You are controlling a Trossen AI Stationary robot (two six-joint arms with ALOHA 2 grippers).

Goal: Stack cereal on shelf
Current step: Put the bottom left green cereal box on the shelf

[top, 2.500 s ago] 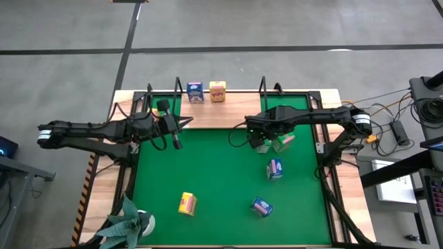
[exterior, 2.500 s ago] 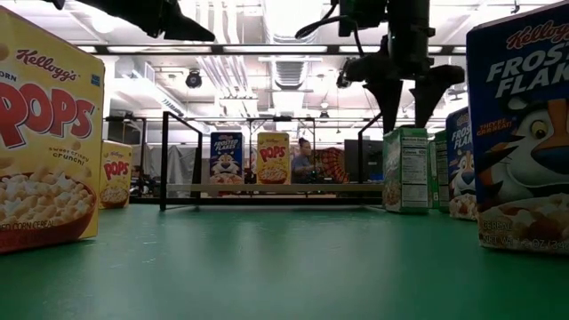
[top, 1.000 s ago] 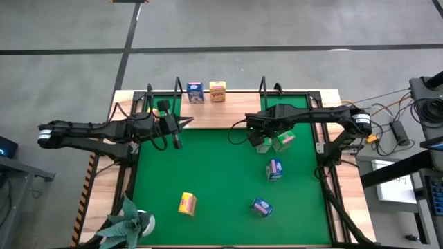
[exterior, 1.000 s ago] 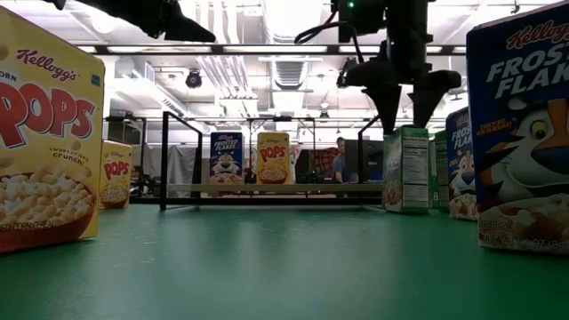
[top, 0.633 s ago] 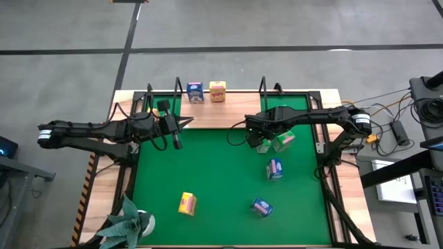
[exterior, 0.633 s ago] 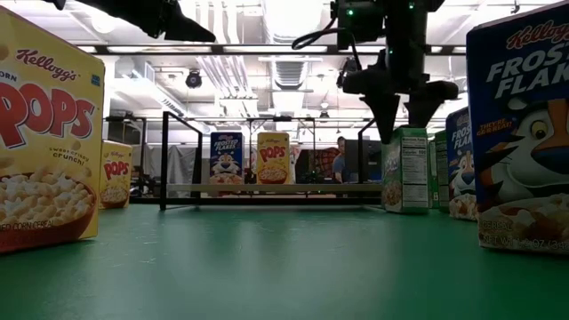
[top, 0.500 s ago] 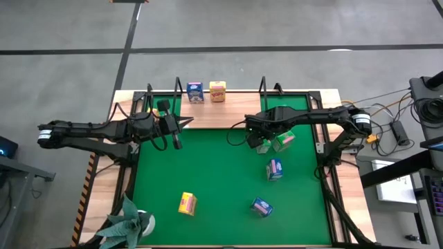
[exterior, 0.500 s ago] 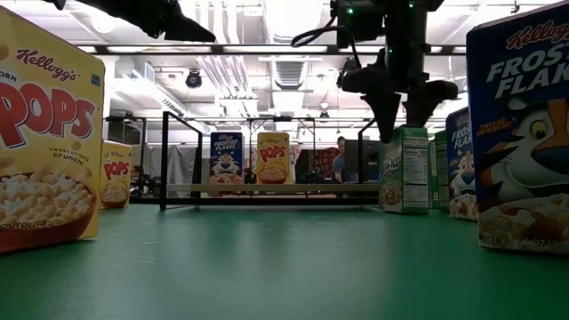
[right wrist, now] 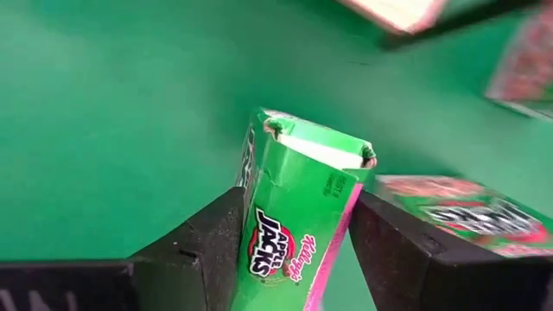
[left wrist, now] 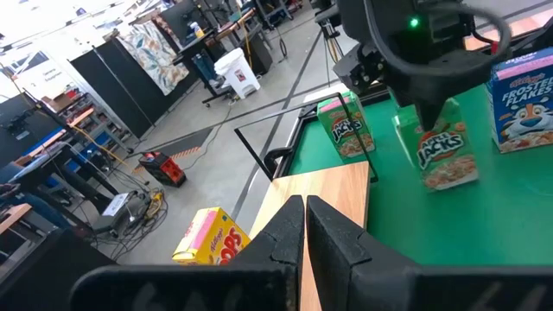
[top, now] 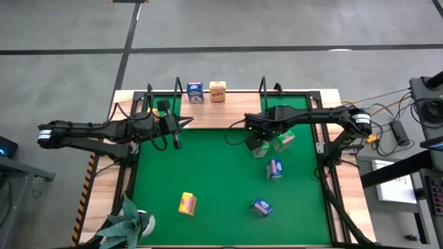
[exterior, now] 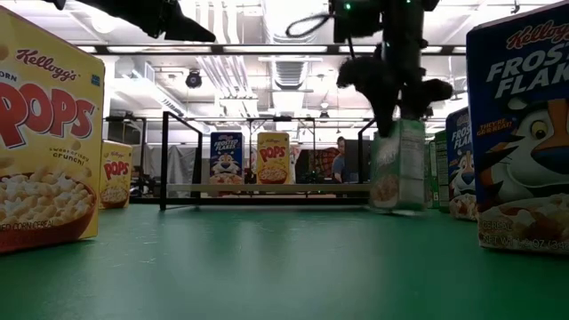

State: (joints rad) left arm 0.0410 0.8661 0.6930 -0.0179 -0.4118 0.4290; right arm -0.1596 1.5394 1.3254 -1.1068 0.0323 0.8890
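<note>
A grey concrete floor [top: 277, 24] surrounds the table, with ceiling strip lights [exterior: 267, 49] and ducts overhead.

Illumination is bright and even, supplied by overhead ceiling fixtures [exterior: 283, 62] that glare white in the low view. Shadows on the green mat [top: 208, 173] are soft and faint. In the low view, the near cereal boxes [exterior: 46, 133] are slightly soft, and the green box [exterior: 397, 165] shows motion blur. The right wrist view is blurred in the background.
</note>
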